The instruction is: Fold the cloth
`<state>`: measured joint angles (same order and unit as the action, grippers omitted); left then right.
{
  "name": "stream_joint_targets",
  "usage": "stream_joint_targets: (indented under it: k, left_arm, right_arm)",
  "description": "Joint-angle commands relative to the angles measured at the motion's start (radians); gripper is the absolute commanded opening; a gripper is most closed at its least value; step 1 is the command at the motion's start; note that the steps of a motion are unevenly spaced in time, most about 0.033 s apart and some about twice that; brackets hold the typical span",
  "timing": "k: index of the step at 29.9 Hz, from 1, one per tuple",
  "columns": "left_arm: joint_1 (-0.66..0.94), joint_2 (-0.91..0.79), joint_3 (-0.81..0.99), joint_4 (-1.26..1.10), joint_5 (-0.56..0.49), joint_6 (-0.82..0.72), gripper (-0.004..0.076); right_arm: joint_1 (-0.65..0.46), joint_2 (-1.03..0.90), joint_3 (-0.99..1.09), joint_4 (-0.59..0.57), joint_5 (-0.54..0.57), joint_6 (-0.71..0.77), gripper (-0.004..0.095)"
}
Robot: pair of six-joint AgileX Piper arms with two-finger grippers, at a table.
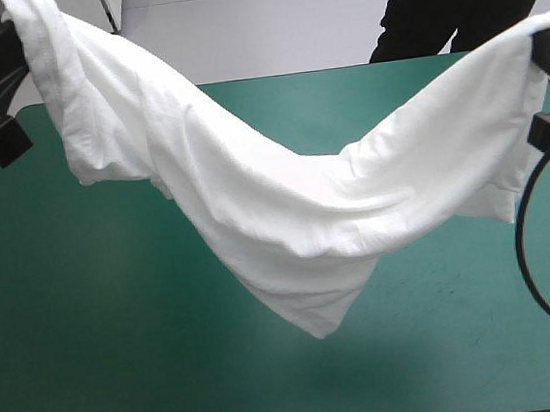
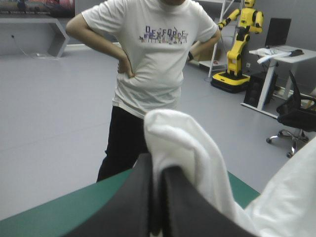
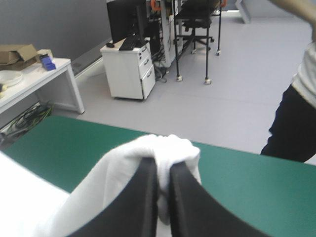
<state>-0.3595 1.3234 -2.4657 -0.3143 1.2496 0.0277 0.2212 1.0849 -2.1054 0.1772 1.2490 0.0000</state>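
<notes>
I assess this as a robotics laboratory furnished like an office. My table (image 1: 124, 357), under its teal-green cover, stands on open grey floor (image 2: 49, 98). Beyond the table's edges I note white desks (image 3: 34, 81), a white drawer cabinet (image 3: 131, 71), a dark monitor (image 3: 123, 19), black castor chairs (image 3: 195, 29) and loose cables (image 3: 24, 118) under one desk.

One white T-shirt (image 1: 285, 205) was there, and one table (image 1: 121, 328) with a teal-green cover. Two grippers were counted, the left gripper (image 2: 157, 167) and the right gripper (image 3: 163, 167), each with two black fingers (image 2: 131, 202), four altogether.
</notes>
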Motion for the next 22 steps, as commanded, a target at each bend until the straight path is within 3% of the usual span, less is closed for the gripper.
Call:
stream_joint_targets:
  k: [1,7,12,17,22]
  left_arm:
    - [-0.005,-0.029,0.082,-0.039,0.039,-0.005,-0.001]
    - [-0.005,-0.069,0.383,0.001,0.032,0.004,-0.001]
    - [-0.005,-0.022,0.653,0.069,-0.113,0.017,-0.001]
    - [-0.005,0.092,0.825,0.088,-0.236,0.017,-0.001]
    - [-0.005,0.235,0.844,0.183,-0.349,0.011,-0.001]
  right_arm:
    - [0.001,-0.023,0.079,0.08,0.0,0.0,-0.0017]
    - [0.001,-0.046,0.247,0.071,0.0,-0.006,-0.0017]
    - [0.001,-0.003,0.433,-0.041,-0.029,-0.006,-0.0017]
    - [0.001,0.096,0.625,-0.149,-0.164,0.0,-0.0017]
    - [-0.001,0.247,0.701,-0.218,-0.33,0.035,-0.0017]
